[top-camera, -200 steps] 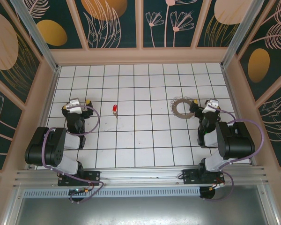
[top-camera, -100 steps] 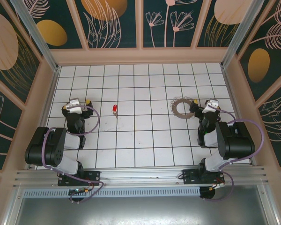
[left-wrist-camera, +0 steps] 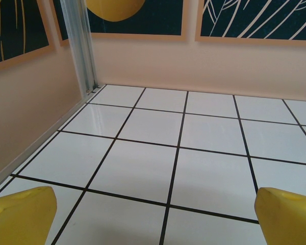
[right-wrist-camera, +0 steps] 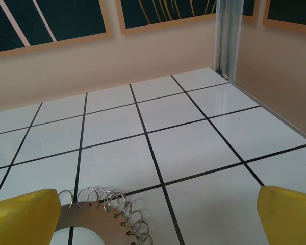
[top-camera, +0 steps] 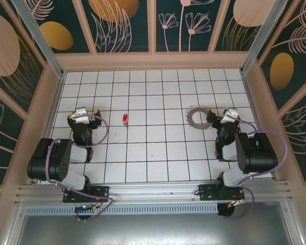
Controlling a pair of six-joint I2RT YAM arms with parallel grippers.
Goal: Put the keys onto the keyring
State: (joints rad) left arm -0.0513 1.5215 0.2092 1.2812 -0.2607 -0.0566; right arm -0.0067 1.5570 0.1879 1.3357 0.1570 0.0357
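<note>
Tiled table (top-camera: 158,153) first; left gripper (top-camera: 82,113) at the table's nine o'clock, spread wide over bare tile, holding nothing; right gripper (top-camera: 225,115) at three o'clock, spread wide too, nothing pinched; keyring (top-camera: 197,117) lies flat just at its nine o'clock; key (top-camera: 125,119), red-headed, lies at the left gripper's three o'clock, apart.
</note>
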